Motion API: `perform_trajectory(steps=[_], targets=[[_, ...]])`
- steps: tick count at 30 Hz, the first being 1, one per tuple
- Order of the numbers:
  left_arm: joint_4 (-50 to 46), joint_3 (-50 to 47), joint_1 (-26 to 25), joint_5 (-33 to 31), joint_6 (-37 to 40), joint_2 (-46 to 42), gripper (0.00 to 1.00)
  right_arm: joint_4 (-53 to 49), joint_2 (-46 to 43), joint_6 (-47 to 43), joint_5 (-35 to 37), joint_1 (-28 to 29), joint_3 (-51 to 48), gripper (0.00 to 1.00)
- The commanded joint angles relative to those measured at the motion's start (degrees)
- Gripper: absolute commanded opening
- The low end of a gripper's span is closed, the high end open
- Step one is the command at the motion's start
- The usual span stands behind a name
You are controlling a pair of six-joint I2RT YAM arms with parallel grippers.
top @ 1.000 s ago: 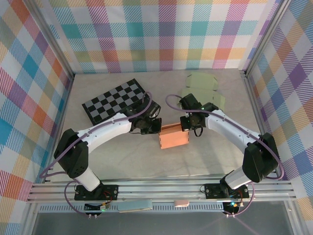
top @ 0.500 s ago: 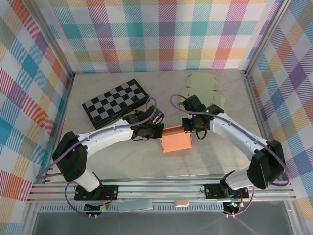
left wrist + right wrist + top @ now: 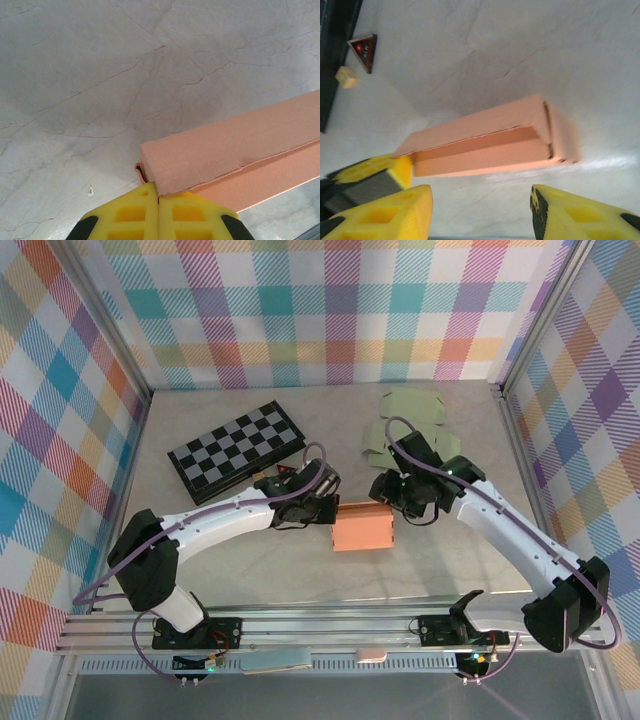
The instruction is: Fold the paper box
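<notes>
The orange paper box (image 3: 362, 528) lies folded into a long shape, still open along one side, in the middle of the table. My left gripper (image 3: 324, 508) is shut, its yellow fingertips (image 3: 150, 200) pressed together against the box's (image 3: 230, 150) left end corner. I cannot tell whether a flap is pinched between them. My right gripper (image 3: 388, 498) hangs open just behind the box's right end. In the right wrist view the box (image 3: 490, 137) lies beyond the right gripper (image 3: 480, 205), clear of both fingers. The left gripper's yellow finger (image 3: 395, 170) touches the box's left end there.
A folded chessboard (image 3: 235, 450) lies at the back left. Pale green flat paper sheets (image 3: 415, 420) lie at the back right. A small red triangle piece (image 3: 364, 47) and a beige cube (image 3: 346, 76) sit by the board's edge. Plaid walls enclose the table.
My right gripper has opened, let go of the box's right end and drawn back a little. The box has shifted slightly toward the front, with the left gripper following at its left end.
</notes>
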Motion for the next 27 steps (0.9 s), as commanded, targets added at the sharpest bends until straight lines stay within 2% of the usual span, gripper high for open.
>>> perform_trajectory(steps=[1, 5, 9, 14, 20, 22, 27], targets=[[-0.1, 0.2, -1.2, -1.3, 0.6, -1.4, 0.0, 0.3, 1.7, 22.2, -7.2, -0.2, -0.1, 0.57], [-0.5, 0.5, -2.1, -2.6, 0.9, -1.8, 0.0, 5.4, 4.4, 36.7, -15.9, -0.4, -2.0, 0.61], [-0.3, 0.5, -3.2, -4.3, 0.8, -2.2, 0.0, 1.0, 6.4, 46.3, -14.3, -0.1, 0.6, 0.64], [0.0, 0.5, -4.9, -6.7, 0.8, -2.3, 0.0, -3.2, 9.0, 54.8, -13.7, -0.1, 2.1, 0.74], [0.4, -0.1, -6.9, -9.1, 0.4, -2.7, 0.0, -7.9, 14.5, 56.0, -16.1, -0.8, 5.8, 0.76], [0.8, -0.7, -7.4, -9.7, 0.1, -2.8, 0.0, -7.7, 15.3, 55.9, -15.5, -0.8, 5.6, 0.81], [1.3, -1.7, -8.3, -10.4, -0.6, -3.0, 0.0, -4.0, 14.2, 57.9, -14.6, -0.8, 1.5, 0.84]])
